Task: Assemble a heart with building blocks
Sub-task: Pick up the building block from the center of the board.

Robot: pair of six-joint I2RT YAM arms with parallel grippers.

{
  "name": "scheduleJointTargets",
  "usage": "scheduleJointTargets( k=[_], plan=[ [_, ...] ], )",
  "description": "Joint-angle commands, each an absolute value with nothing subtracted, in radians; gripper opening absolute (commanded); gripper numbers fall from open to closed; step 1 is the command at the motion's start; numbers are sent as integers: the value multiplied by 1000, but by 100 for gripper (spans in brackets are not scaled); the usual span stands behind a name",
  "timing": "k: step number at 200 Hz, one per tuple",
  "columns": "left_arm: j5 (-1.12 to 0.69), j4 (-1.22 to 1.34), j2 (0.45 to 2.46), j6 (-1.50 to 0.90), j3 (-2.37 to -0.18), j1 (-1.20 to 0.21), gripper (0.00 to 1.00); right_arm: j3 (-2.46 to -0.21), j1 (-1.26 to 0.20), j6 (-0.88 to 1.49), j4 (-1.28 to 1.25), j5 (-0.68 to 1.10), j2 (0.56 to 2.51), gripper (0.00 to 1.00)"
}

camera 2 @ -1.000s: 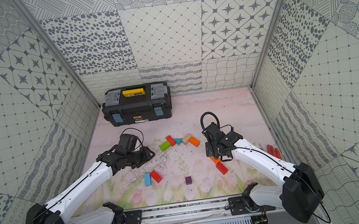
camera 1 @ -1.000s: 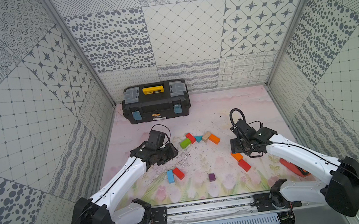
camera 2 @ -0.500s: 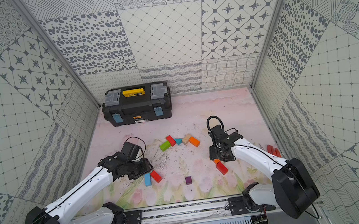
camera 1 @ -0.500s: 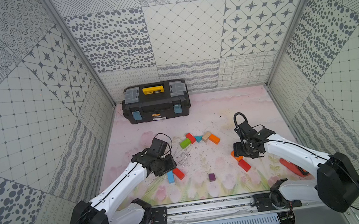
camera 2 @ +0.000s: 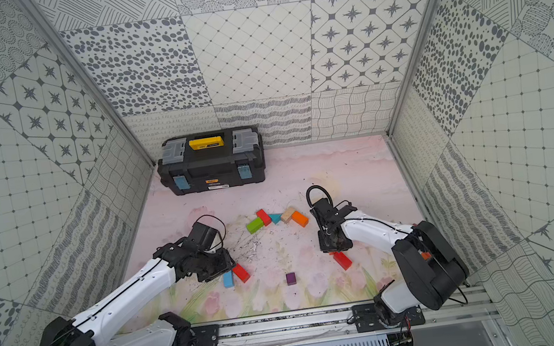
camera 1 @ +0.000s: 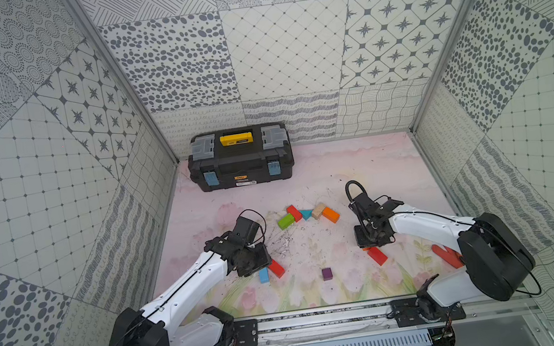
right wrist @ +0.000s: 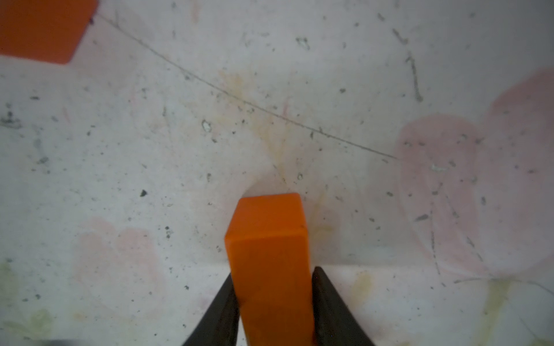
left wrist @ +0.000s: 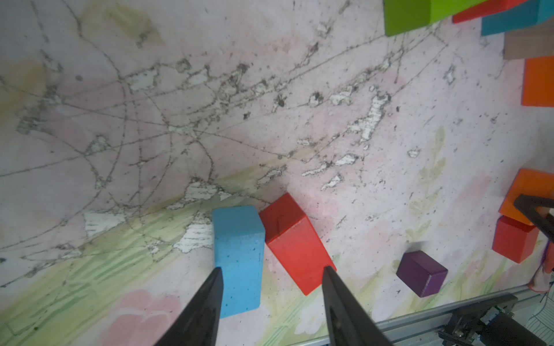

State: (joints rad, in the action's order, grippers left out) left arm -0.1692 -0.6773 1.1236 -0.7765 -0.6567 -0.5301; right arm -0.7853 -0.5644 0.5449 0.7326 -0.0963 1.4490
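The right gripper [right wrist: 274,272] pinches an orange brick [right wrist: 266,239] across its width, long axis pointing straight ahead of the jaws; the left gripper [left wrist: 272,267], half open and empty, hovers over a blue brick [left wrist: 238,248] and a red brick [left wrist: 292,239]

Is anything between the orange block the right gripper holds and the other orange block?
Nothing visible: the right gripper is shut on the orange block; only mat lies between it and the other orange block.

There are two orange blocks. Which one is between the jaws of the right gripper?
The orange block beside a red block: the right gripper has its jaws on its sides. The other orange block lies free beside the plain-wood block.
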Motion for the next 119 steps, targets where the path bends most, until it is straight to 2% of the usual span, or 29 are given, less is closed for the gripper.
scheduleJointTargets(
  k=[1,26,58,83,119],
  plan=[
    [-141,-692,1127,-770,-676,-531,53,-823,-591,547,722,-158,1451,33],
    [-124,-681,1121,-776,-678,-531,52,-851,-646,547,751,-194,1423,27],
    [-96,-669,1111,-808,-683,-529,52,-922,-772,532,761,-194,1418,24],
    [-62,-663,1078,-821,-675,-528,52,-967,-892,497,717,-176,1459,23],
    [-47,-682,1059,-842,-677,-497,52,-1097,-954,433,706,-131,1625,22]
  ],
)
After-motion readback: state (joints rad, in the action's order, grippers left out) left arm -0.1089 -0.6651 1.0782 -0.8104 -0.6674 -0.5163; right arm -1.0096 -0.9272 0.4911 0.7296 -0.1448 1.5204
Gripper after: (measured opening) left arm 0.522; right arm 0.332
